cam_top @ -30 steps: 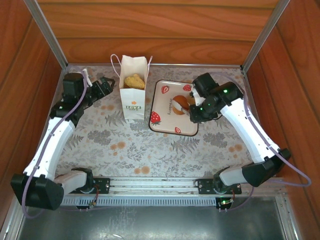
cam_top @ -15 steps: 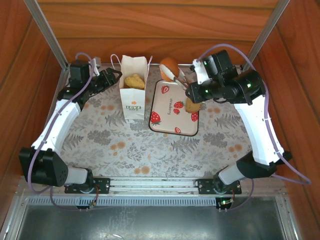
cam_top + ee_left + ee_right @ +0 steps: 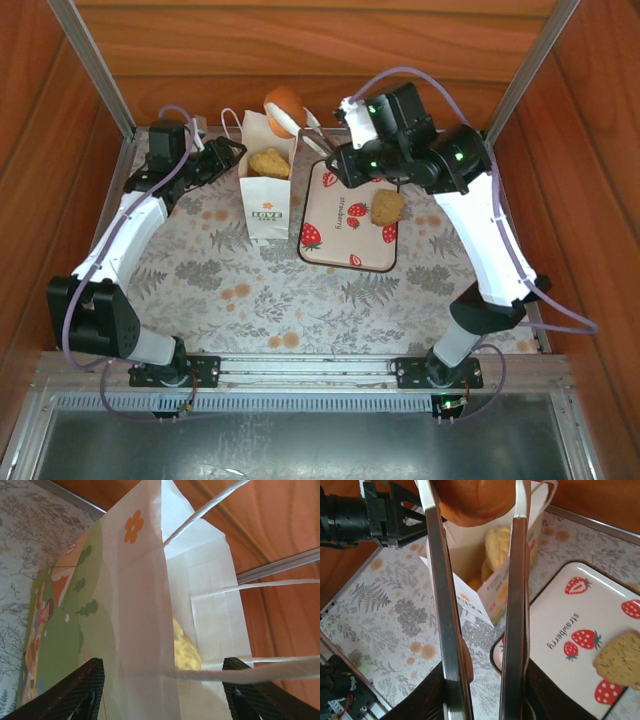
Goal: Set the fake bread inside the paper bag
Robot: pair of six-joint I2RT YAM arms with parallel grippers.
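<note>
Wood-panelled walls enclose a floral-print surface (image 3: 250, 290). The paper bag (image 3: 267, 205) stands upright at the far side, mouth open, with at least one pale golden pastry (image 3: 269, 162) already inside. The right gripper (image 3: 292, 122) holds tongs that pinch an orange-brown bun (image 3: 281, 100), held above the bag's far rim and not yet released. The left gripper (image 3: 228, 155) sits at the bag's left end, jaws apart astride the side wall; whether they press the paper cannot be determined. The strawberry-print tray (image 3: 335, 245), just right of the bag, carries a rough brown piece (image 3: 387, 206). Assessment: task partly complete. The held bun needs dropping in, and one tray item appears left to move.
</note>
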